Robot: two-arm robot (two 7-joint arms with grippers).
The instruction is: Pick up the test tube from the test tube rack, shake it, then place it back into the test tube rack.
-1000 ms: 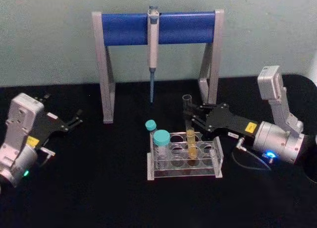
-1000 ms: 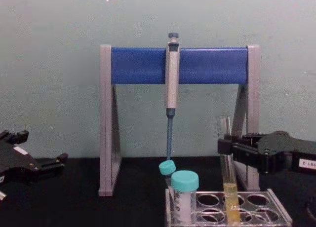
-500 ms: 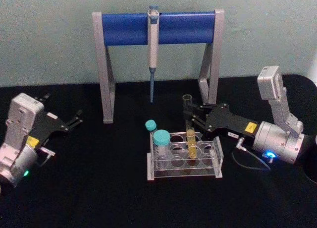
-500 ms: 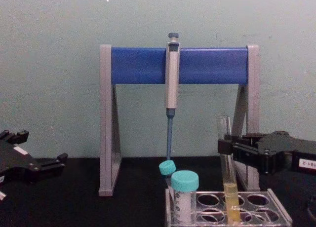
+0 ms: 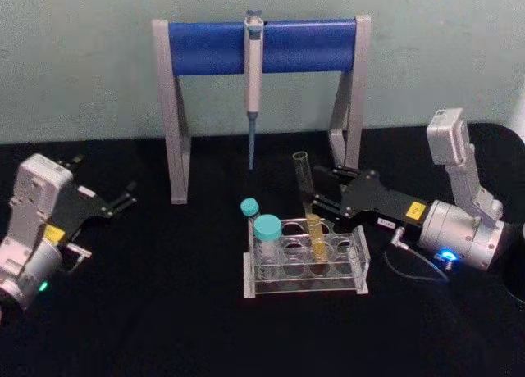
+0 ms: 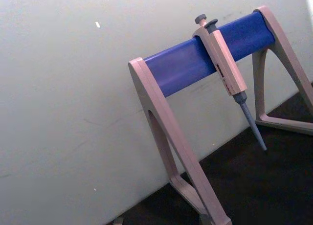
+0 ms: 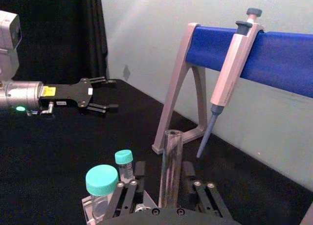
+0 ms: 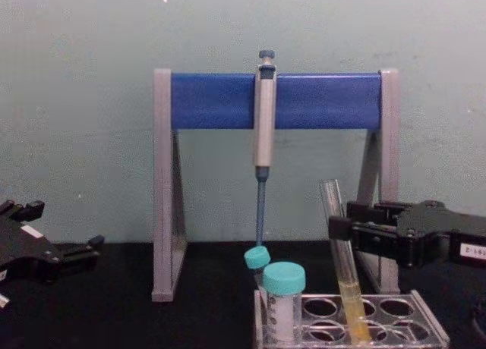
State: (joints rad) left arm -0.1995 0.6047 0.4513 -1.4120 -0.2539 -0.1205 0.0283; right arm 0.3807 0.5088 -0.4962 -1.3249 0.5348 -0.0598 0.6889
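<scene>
1. Right end effector (image 5: 314, 198): opening around the glass tube (image 5: 306, 198) at mid-length.
2. Tube: tilted, top leaning toward the robot's left, yellow-filled bottom inside a hole of the clear rack (image 5: 305, 261) on the table (image 5: 164, 311).
3. Risk: a tilted pull may jam glass against the hole rim, dragging the rack, or spill liquid from the open mouth.
4. Neighbour: teal-capped tubes (image 5: 267, 229), near.
5. Left end effector (image 5: 125, 198): released, parked well apart.
</scene>
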